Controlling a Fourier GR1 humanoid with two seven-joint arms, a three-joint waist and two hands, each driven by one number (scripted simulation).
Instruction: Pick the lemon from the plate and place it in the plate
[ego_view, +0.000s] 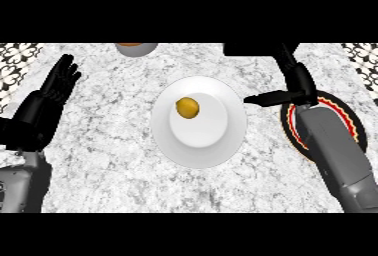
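Lemon (187, 108), yellow, lying on the white plate (210, 150), in its shallow centre well and toward the upper left of that well; no hand touches it. Right hand (294, 75), black, above the counter just right of the white plate's rim; its thumb points left toward the rim, level with the lemon, and its fingers extend straight toward the far edge, close together and holding nothing. Second plate (354, 122), dark with a red and yellow rim, partly hidden beneath the right forearm. Left hand (60, 80), at the left edge, well apart from the lemon, fingers up and relaxed, resting. Bowl (136, 48), cut by the upper edge. Counter (111, 150), speckled grey stone.
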